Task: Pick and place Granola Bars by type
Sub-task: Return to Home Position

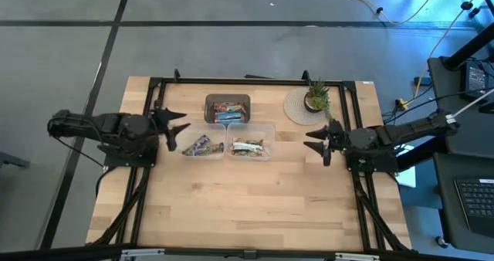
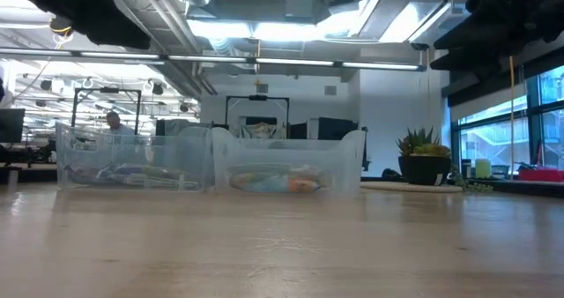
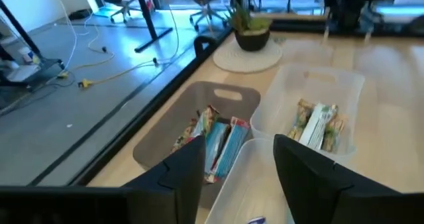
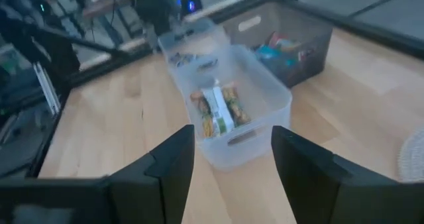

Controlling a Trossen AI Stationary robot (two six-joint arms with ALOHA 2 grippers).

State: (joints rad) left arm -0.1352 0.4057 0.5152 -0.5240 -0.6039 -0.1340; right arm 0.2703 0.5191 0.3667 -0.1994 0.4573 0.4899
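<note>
Granola bars [image 1: 248,147]: apart from both grippers. Left gripper [image 1: 178,130] part open, empty, just left of left tub [image 1: 202,131]. Right gripper [image 1: 309,140] part open, empty, right of right tub [image 1: 263,131]. Bars lie in both tubs and in brown tray [image 1: 228,98] behind.

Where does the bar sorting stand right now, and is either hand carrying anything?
Done: green-tan bars lie in the right clear bin, and purple and blue bars in the left clear bin. In hand: nothing. The left hand and right hand are both open and empty, outside the bins. Left: several bars, blue and red among them, sit in the dark tray.
</note>
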